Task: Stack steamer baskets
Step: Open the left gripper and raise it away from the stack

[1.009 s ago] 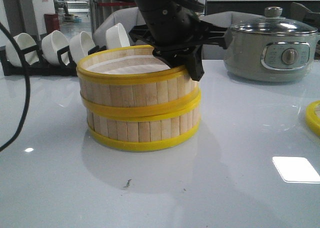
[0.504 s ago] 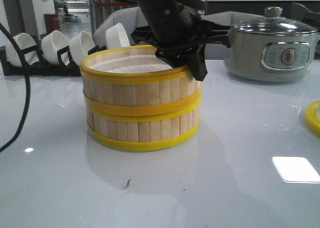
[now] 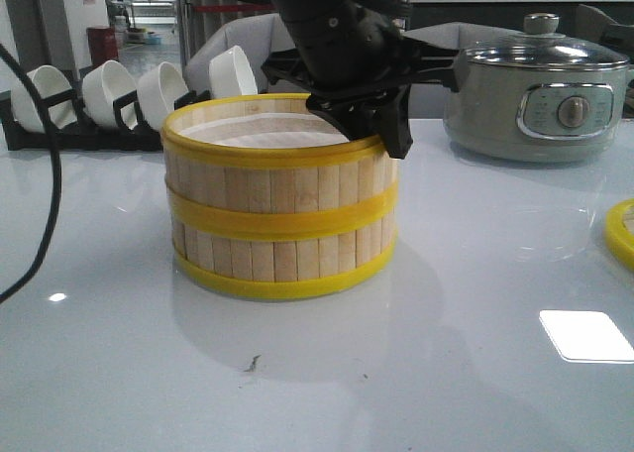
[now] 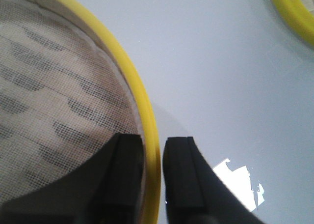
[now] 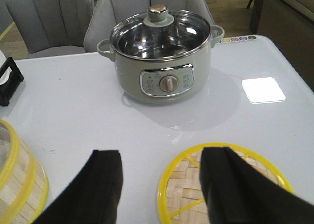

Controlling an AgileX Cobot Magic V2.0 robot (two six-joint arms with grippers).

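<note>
Steamer baskets [image 3: 282,199] stacked on counter [image 3: 475,274]; left fingers [image 4: 179,175] pinching top rim, due for release; right fingers [image 5: 230,184] wide above lid [image 5: 186,189], next.

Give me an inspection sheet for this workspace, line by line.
Surface: glossy white table, small dark speck near front.
Job's things: two steamer baskets stacked; woven lid apart, flat on the table.
Clutter: electric pot with glass lid; white bowls in black rack.
Grippers: left gripper straddles the upper basket's rim; right gripper open above lid.
Cables: black cable at left.
Surroundings: grey chairs behind table.
</note>
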